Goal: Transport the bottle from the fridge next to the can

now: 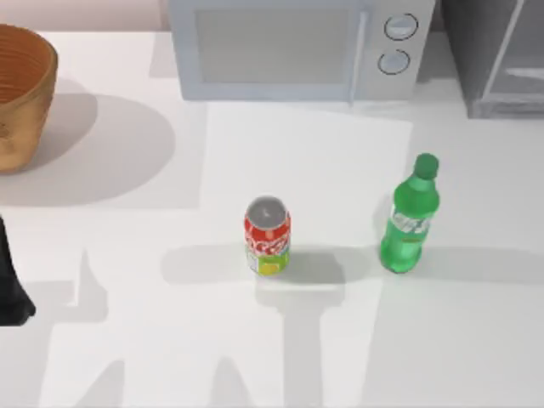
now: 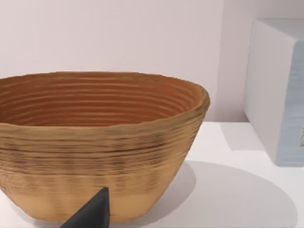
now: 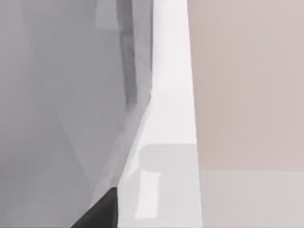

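While the bottle (image 1: 410,219) stands right of the can (image 1: 268,235), gripper states unclear.

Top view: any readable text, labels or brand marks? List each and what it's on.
None can be read.
can: white lettering on the red band, too blurred to read.
bottle: pale label band with marks, too blurred to read.
microwave: two round knobs, no legible markings.

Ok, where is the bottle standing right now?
In the top view, the bottle stands upright on the table's right half, to the right of the can with a gap between them, in front of the microwave and fridge.
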